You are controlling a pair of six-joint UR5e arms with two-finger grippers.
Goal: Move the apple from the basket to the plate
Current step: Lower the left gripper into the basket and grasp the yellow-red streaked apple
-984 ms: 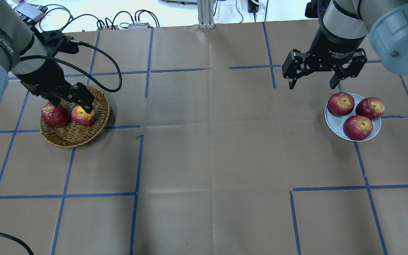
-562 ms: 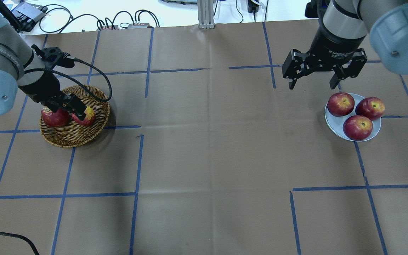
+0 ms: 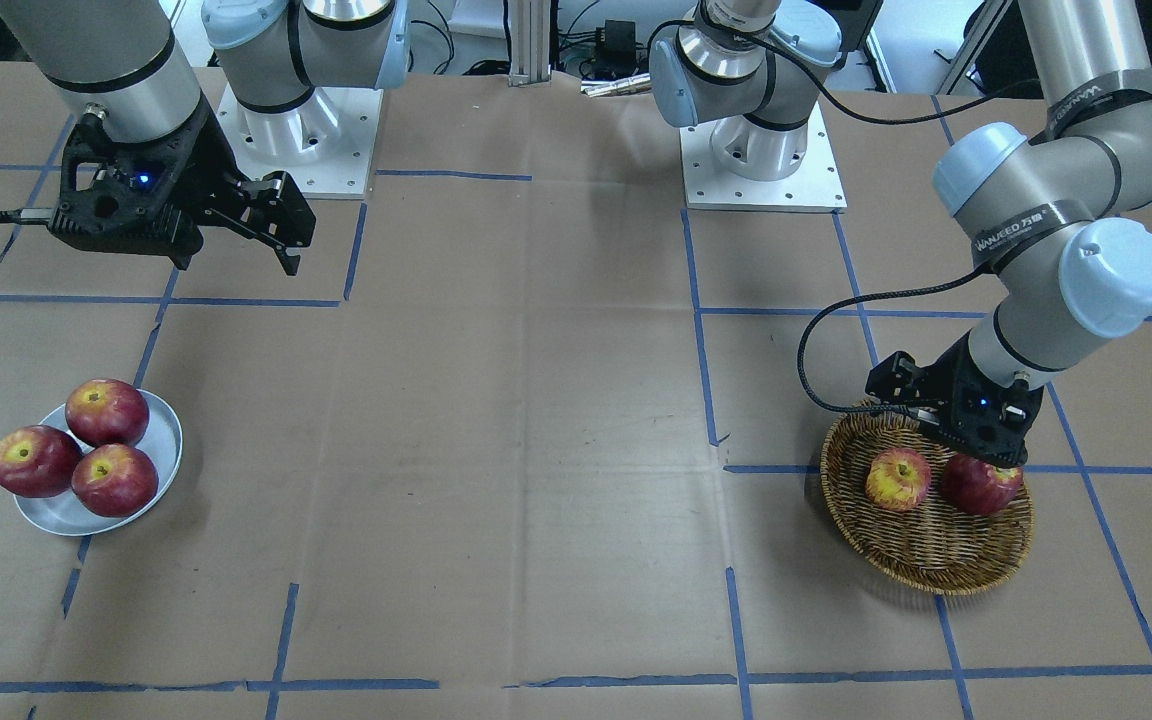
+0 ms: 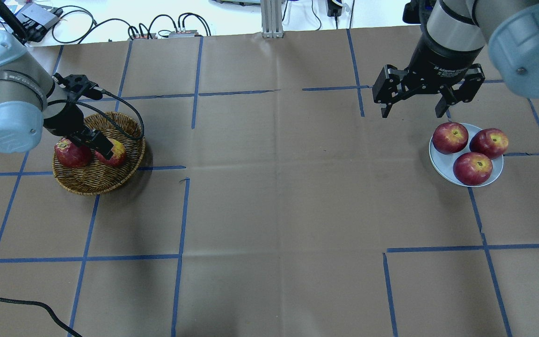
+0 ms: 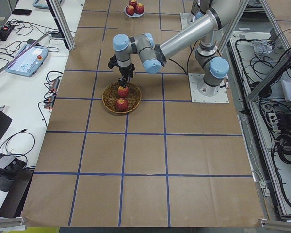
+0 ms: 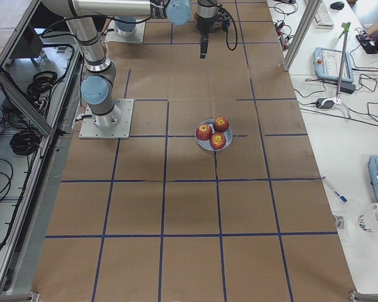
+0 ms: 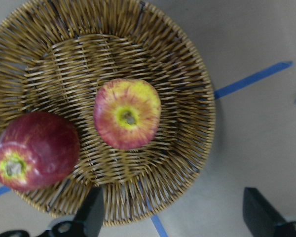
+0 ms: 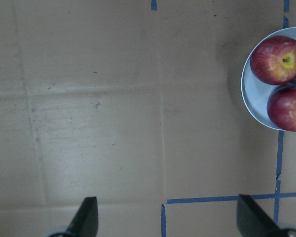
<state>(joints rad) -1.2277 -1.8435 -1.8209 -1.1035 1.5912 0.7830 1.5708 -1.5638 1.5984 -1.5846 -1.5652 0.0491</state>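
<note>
Left claw (image 7: 173, 202) hangs low over the basket (image 7: 197, 98), fingers wide apart, and it seems not to touch the yellow-red apple (image 7: 127, 113) lying there beside a dark red apple (image 7: 34, 150), while the right claw (image 4: 411, 113), also apart, hangs near the plate (image 4: 439, 161).

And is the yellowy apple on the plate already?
No, the yellowy apple sits in the basket beside a dark red apple.
</note>
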